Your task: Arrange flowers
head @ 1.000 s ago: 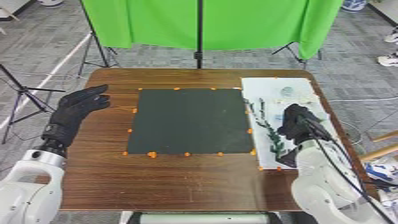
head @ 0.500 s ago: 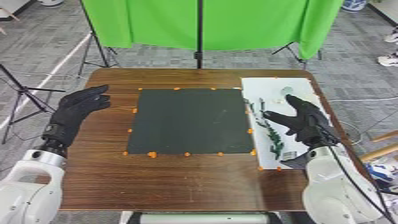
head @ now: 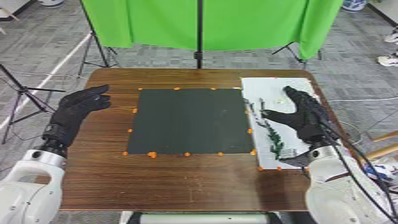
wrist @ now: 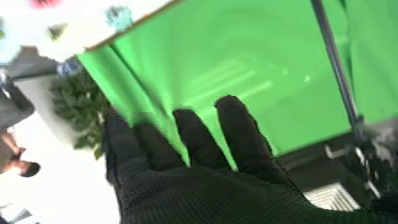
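Right hand (head: 307, 120) shifts slightly right over the white board (head: 258, 89) and opens from its bunched pose; leafy stem (head: 274, 139) lies free.
Note that you have the right hand's fingers straight and apart, thumb pointing across the board toward the stems, clamped on nothing; whether the thumb touches a stem, you cannot tell. The leafy stem lies lengthwise on the board, left of the palm. This spread pose likely leaves you room to close around a stem; lower with care, as thin leaves could slip or bend. Your left hand (head: 78, 107), fingers together and relaxed, is raised well left of the board, probably parked to keep the workspace free.
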{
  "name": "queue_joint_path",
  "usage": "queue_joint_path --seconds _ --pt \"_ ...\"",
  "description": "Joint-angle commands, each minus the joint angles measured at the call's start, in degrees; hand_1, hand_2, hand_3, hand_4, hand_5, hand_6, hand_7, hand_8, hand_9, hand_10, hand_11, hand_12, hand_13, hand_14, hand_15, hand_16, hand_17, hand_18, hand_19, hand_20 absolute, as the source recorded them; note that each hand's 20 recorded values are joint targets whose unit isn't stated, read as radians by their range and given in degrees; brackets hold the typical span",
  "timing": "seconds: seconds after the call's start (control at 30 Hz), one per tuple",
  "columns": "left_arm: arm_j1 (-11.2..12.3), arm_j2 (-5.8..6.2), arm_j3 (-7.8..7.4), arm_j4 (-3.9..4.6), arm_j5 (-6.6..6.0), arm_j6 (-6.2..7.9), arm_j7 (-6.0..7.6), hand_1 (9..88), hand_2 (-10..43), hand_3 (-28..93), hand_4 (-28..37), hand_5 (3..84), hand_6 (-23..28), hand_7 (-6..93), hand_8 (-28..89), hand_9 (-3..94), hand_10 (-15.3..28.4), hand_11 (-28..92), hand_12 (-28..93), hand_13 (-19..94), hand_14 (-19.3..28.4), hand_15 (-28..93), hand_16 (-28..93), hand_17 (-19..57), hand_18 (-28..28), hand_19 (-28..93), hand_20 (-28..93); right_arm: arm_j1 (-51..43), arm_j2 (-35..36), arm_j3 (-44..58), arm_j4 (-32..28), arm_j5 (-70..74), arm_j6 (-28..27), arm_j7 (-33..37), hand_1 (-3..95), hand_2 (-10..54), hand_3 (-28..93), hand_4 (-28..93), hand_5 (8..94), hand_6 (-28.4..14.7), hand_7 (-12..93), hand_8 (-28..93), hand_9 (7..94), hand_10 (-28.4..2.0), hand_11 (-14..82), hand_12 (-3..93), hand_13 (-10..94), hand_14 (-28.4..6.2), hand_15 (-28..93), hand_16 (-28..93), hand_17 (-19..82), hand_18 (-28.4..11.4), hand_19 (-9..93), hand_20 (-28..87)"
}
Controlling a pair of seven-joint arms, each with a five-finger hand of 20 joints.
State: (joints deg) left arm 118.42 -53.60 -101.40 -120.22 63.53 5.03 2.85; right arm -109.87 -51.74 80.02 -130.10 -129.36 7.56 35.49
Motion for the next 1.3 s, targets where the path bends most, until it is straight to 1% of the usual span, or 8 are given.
queue_joint_path --seconds 0.03,0.17,0.33,0.4,0.47,0.53,0.73,1.3 --pt "0.79 -0.28 -0.33 -0.21 0.22 -0.41 -0.35 31.2 -0.4 60 -17.5 44.0 5.7 9.8 -5 42.4 15.3 18 13 36 19.9 22 -1 6.6 12.2 12 16 -0.26 -0.36 -1.73 0.94 -6.26 -6.96 2.24 23.7 -9.5 61 -17 40.8 -15.7 1 -6 42.8 -24.5 3.9 8.6 47 -23.1 12 4 40 -20.7 14 26" --pt "0.64 -0.33 -0.1 -0.1 0.24 -0.49 -0.5 31.5 -0.6 60 -17.4 44.0 5.7 9.8 -5 42.4 15.3 18 13 36 19.9 22 -1 6.6 12.3 12 16 1.37 -1.18 -3.86 3.36 -6.36 -7.48 4.26 32.7 -9.5 62 -22 50.1 -16.5 3 -7 54.6 -23.4 6.2 9.9 58 -18.3 14 5 54 -15.8 13 44" --pt "0.55 -0.21 -0.09 -0.15 0.36 -0.53 -0.59 32.1 -0.8 60 -17.2 43.9 5.7 9.8 -5 42.3 15.2 18 13 36 19.9 22 -1 6.8 12.4 12 16 3.55 -2.07 -5.82 6.55 -5.8 -8.2 6.0 44.7 -9.5 60 -24 60.4 -13.4 7 -7 70.0 -21.1 8.8 11.3 85 -8.7 19 9 72 -7.6 36 56" --pt "0.59 -0.13 -0.15 -0.2 0.45 -0.39 -0.57 32.2 -0.9 60 -17.1 43.9 5.8 9.8 -5 42.3 15.2 18 14 36 19.8 22 -1 6.8 12.4 12 16 4.59 -2.36 -6.51 7.32 -6.07 -9.64 7.21 46.5 -9.5 59 -25 63.8 -12.1 9 -7 73.8 -20.3 9.9 11.6 90 -6.4 21 11 73 -5.8 50 41" --pt "0.68 -0.13 -0.26 -0.28 0.47 -0.3 -0.52 32.3 -0.9 60 -17.0 43.9 5.7 9.8 -5 42.3 15.1 18 14 36 19.8 22 -1 6.9 12.4 12 16 5.55 -2.21 -7.13 7.64 -5.56 -10.75 8.35 46.6 -9.5 58 -25 67.1 -11.4 10 -7 78.2 -19.9 11.0 11.8 93 -4.6 27 12 73 -4.0 80 -15" --pt "0.79 -0.1 -0.27 -0.36 0.53 -0.16 -0.62 32.3 -0.9 60 -17.0 43.8 5.7 9.8 -5 42.3 15.1 18 14 36 19.8 22 -1 6.9 12.4 13 16 6.54 -2.36 -7.29 7.59 -4.83 -13.91 9.88 45.5 -9.5 56 -25 68.5 -11.4 11 -7 79.5 -20.0 11.4 12.0 94 -3.8 32 12 74 -3.2 88 -28" --pt "1.29 0.08 -0.57 -0.73 0.73 0.18 -0.84 32.4 -1.1 60 -16.9 43.9 5.6 10.0 -5 42.3 15.2 18 13 36 19.9 22 -1 7.0 12.5 13 16 9.38 -2.51 -7.38 7.33 -1.18 -22.6 12.64 41.3 -9.5 53 -23 68.7 -12.3 10 -7 80.0 -20.7 11.3 12.3 94 -3.8 36 13 76 -1.0 91 -28" --pt "1.31 0.15 -0.54 -0.9 1.31 0.15 -1.18 32.3 -1.1 60 -16.7 43.8 5.6 9.9 -5 42.3 15.3 18 13 36 19.8 22 -1 7.0 12.5 13 16 11.92 -2.44 -10.22 10.31 -3.43 -24.33 16.16 42.1 -9.5 52 -18 67.8 -13.5 8 -6 82.1 -20.7 12.0 13.6 94 -2.9 41 14 76 -1.5 93 -28"
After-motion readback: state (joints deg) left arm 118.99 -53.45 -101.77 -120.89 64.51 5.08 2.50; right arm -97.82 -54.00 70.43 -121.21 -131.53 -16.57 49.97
